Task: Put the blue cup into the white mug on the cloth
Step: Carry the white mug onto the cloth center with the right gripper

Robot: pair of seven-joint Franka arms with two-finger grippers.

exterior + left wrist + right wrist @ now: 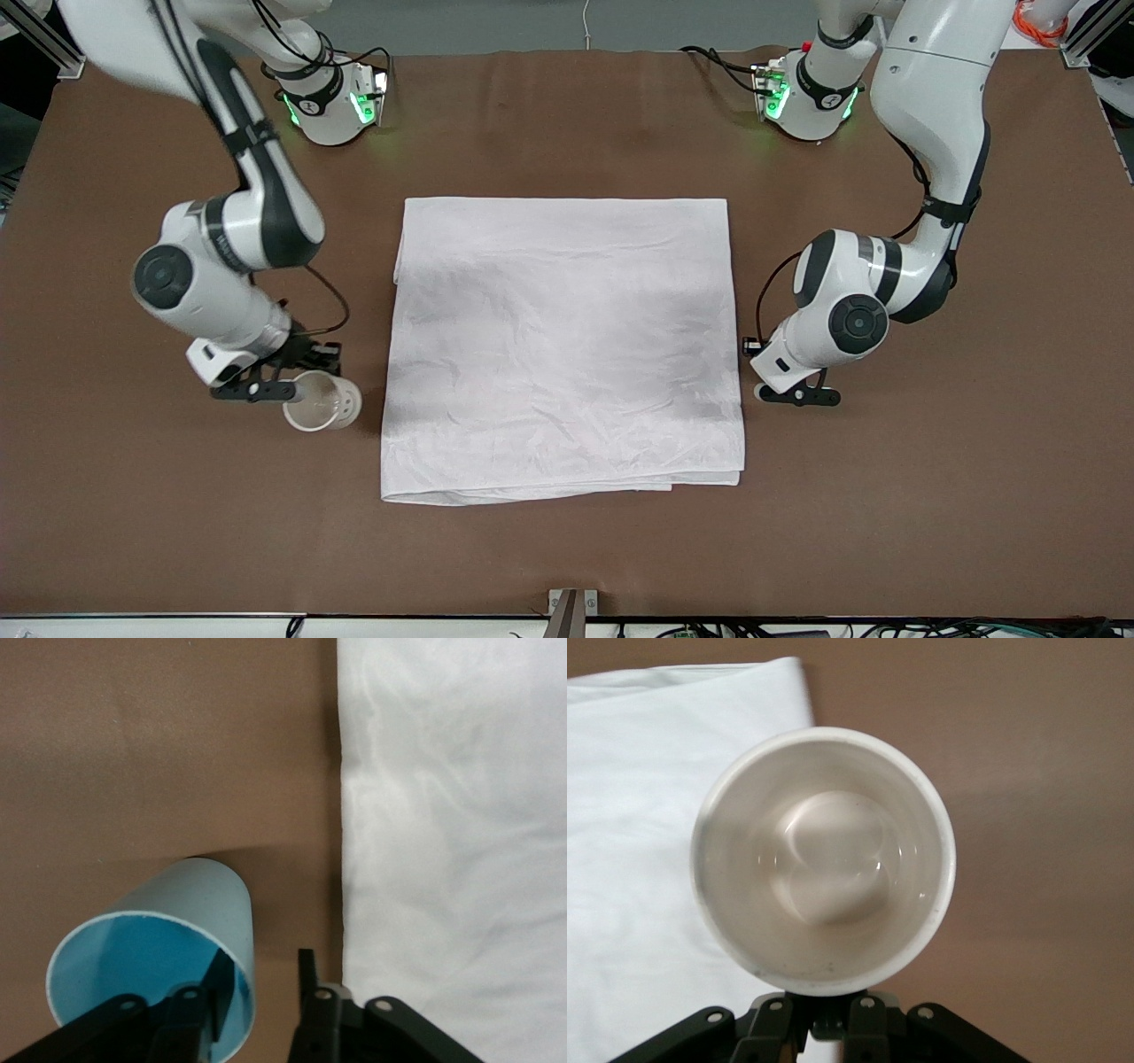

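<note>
- the cloth (563,346) lies flat mid-worktop (567,549), its layered edge nearest the front camera; nothing stands on it yet, so i judge the task to be at its start.
- the white mug (323,400) is off the cloth, just beside the cloth's edge toward the right arm's end of the worktop, lifted clear of the worktop surface.
- the right tool (266,388) is clamped on the mug; the right wrist view shows the mug (824,859) from above, empty, with the fingers together at its rim on the handle side.
- the blue cup (159,966) is hidden under the left arm in the front view; the left wrist view shows it on bare worktop just beside the cloth (452,850) edge, at the left arm's end, upright with the mouth toward the camera.
- the left tool (257,979) has one finger inside the cup's mouth and the other outside its wall, jaws narrowed around that wall; a firm clamp i cannot confirm.
- left, by my judgement: mug onto the cloth, then cup lifted and lowered into it.
</note>
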